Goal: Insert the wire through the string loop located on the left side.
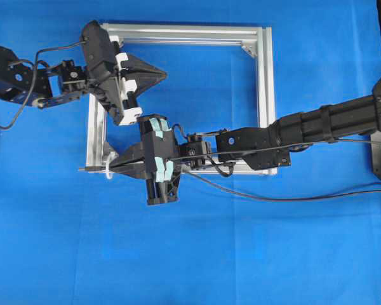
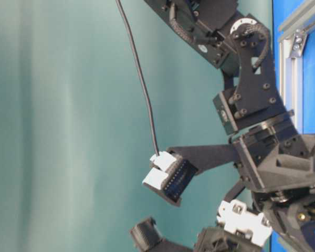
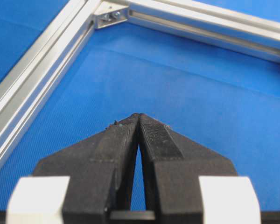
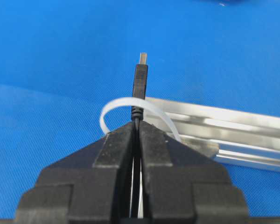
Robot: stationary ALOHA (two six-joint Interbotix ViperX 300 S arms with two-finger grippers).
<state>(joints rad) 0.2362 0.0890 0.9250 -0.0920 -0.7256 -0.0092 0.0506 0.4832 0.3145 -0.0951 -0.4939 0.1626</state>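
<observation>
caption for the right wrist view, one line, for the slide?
Right gripper shut on the wire, its plug tip poking through the white string loop beside the aluminium frame.

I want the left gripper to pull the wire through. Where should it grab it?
Probably the plug, the stiff black tip poking past the string loop at the frame's outer left edge. Come from outside the frame, jaws across the plug; the right gripper pinches the wire behind it.

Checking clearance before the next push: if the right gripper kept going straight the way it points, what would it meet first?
Probably nothing solid: past the right gripper, the wire tip already pokes through the string loop, with only blue cloth beyond; depth is unclear.
</observation>
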